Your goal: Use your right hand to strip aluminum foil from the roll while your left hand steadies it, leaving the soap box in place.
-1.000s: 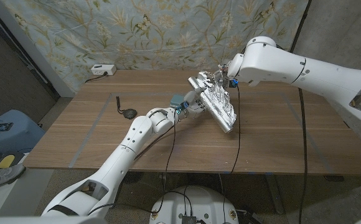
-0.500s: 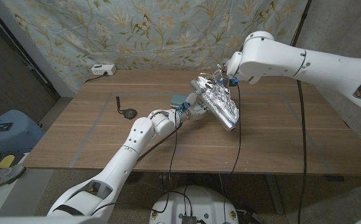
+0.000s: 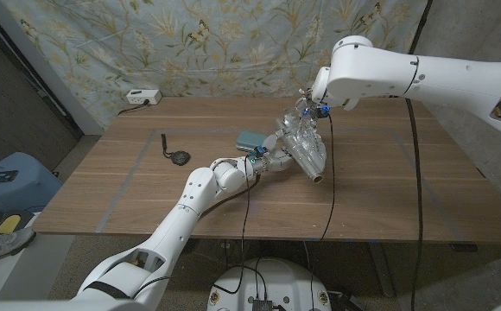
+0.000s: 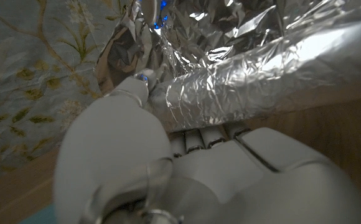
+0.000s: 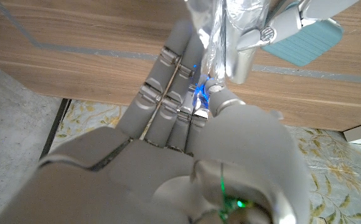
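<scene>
Setting: wooden table (image 3: 147, 186) before a floral cloth backdrop (image 3: 207, 43).
Right fingers: thumb and fingers (image 5: 168, 74) pinch a crumpled strip of foil (image 5: 215, 28); the sheet runs between them, so this hand holds the foil.
Right hand: the right hand (image 3: 307, 108) hangs above the roll's far end, likely so that the pull goes up and away from the core.
Left fingers: fingers (image 4: 199, 137) lie against the roll (image 4: 261, 81) from the near side, with the thumb up on its end; whether they wrap round it I cannot tell.
Left hand: the left hand (image 3: 268, 157) holds the roll up in the air, seemingly to keep it steady as foil comes off.
Roll: the roll (image 3: 313, 164) is held slantwise in the air above mid-table, one open end toward the robot, loose foil (image 3: 298, 130) bunched above it up to the right hand.
Soap box: the teal box (image 3: 250, 139) sits on the table just behind the left hand, apart from the roll and untouched.
Other: a small dark object (image 3: 178, 156) lies well to the left; a white power strip (image 3: 141, 97) sits at the far edge.
Stage: foil looks partly drawn, not yet torn free.
</scene>
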Tool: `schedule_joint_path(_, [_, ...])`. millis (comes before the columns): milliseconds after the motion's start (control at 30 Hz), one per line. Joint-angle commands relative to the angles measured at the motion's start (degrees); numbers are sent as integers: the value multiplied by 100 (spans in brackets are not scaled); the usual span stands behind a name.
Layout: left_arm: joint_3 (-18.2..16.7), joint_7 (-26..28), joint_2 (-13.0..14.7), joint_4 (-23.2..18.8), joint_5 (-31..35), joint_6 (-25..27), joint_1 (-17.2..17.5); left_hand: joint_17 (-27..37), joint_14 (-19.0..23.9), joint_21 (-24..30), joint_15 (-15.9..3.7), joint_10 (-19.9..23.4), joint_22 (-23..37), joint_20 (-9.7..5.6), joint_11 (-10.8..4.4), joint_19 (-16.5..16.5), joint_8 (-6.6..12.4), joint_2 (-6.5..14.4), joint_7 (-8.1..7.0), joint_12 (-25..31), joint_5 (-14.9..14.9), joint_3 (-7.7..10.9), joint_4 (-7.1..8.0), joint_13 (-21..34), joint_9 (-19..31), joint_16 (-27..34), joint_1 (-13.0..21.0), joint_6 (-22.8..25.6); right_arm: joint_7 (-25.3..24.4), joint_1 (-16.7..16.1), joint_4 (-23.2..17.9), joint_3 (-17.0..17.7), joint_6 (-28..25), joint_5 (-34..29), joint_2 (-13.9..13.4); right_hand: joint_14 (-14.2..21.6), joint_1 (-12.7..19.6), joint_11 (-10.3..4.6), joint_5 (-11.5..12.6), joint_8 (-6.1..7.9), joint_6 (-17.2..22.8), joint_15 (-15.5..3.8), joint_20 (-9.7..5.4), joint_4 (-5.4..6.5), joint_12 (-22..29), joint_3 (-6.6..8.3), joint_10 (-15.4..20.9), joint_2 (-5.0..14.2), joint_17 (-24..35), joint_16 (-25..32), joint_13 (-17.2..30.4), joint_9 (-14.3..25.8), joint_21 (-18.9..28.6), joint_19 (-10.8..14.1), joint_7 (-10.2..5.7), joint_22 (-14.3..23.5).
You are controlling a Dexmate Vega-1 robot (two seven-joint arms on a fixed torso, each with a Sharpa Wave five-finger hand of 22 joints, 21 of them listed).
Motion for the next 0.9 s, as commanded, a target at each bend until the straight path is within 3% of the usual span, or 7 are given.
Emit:
schedule_joint_path(33, [-4, -124, 0, 99, 81, 150, -81, -1, 16, 20, 29, 6, 5, 7, 13, 16, 8, 13, -15, 14, -13, 42, -8, 31, -1, -10, -10, 33, 340, 1, 47, 7, -1, -221, -41, 29, 68, -23, -19, 1, 48, 0, -23, 23, 29, -1, 17, 10, 10, -36, 14, 9, 56, -17, -28, 20])
schedule_joint_path(367, [-17, -357, 48, 188, 56, 387, -81, -13, -180, -20, 97, -263, 3, 29, 85, -76, -97, -5, -14, -77, -39, 71, -49, 42, -30, -110, -49, -137, 330, 297, 180, -199, -1, 49, -66, 59, 96, -11, -21, -3, 64, -11, -31, 26, 41, -12, 13, 11, 35, -56, 24, 26, 101, -18, -19, 20])
schedule_joint_path(900, [-40, -352, -28, 323, -120, 543, -51, 18, -183, -32, 109, -271, 3, 40, 101, -91, -115, 25, -4, -69, -74, 75, -52, 48, -51, -91, -80, -166, 372, 603, 428, -496, -1, 297, 94, 55, 127, -12, -18, -30, 43, -18, -29, 35, 46, -10, 2, 15, 83, -106, 21, 46, 157, -52, -21, 19])
